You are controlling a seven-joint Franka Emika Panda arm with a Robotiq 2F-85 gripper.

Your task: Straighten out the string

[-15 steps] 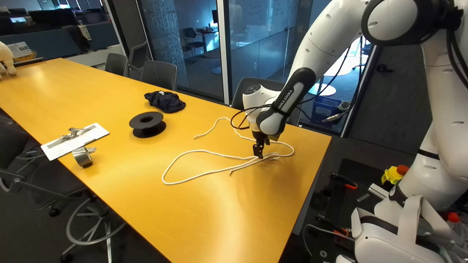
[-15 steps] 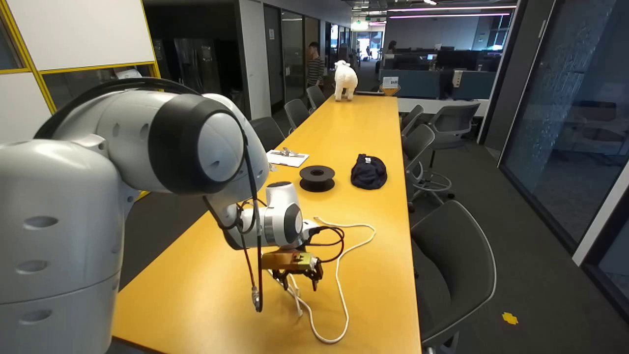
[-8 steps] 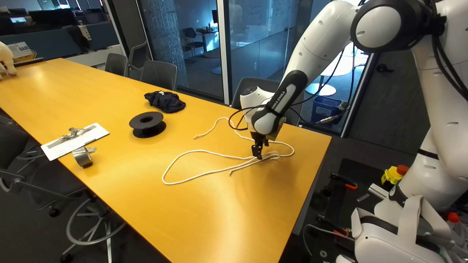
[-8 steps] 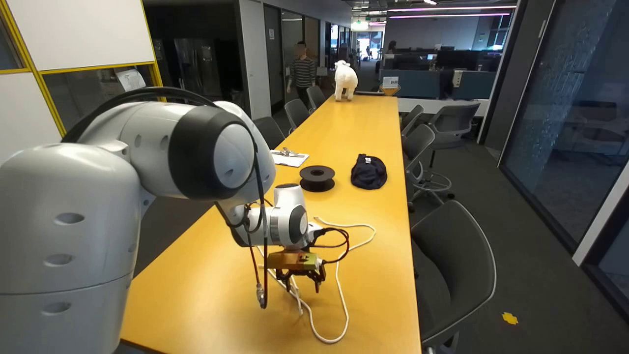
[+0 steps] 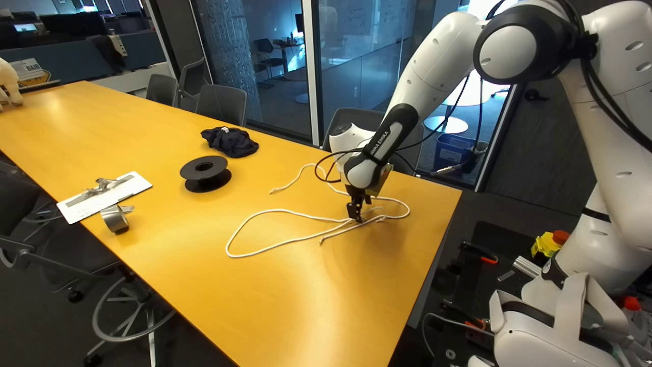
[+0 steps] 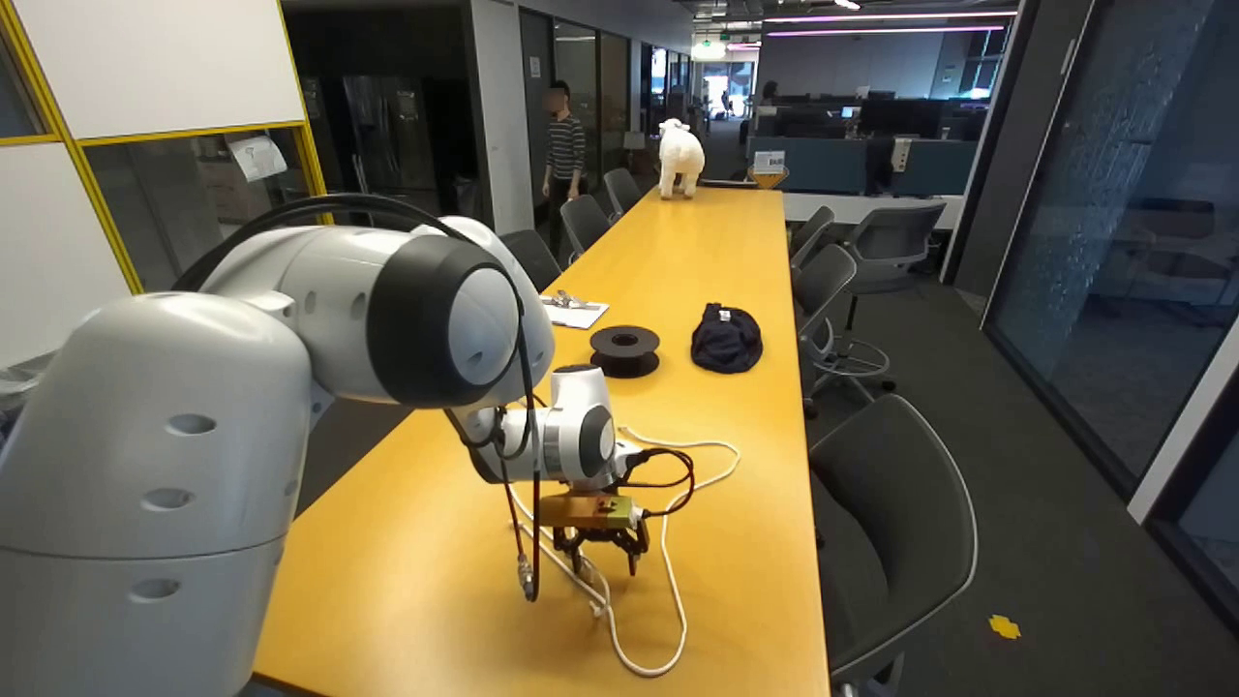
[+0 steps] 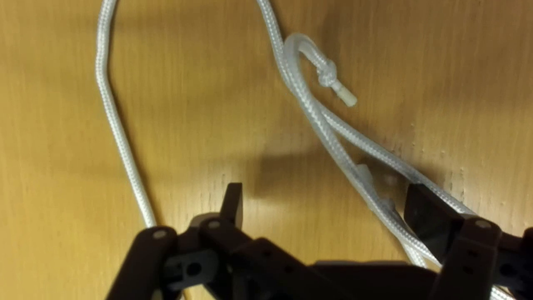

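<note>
On the table [image 5: 285, 300], braided white string [image 7: 306, 98], looped, knotted near one end, jaws parted.

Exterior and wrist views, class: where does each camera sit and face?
Exterior view: beside the table, facing diagonally across; arm at picture right.
Exterior view: at the table's end, facing lengthwise toward the toy sheep; arm at picture left.
Wrist view: over the string, facing down; gripper at picture bottom.
Both exterior views show spool and string.

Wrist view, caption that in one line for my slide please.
Open end effector amid strands of white string, one knotted end curled into a hook on the wood-grained tabletop.
</note>
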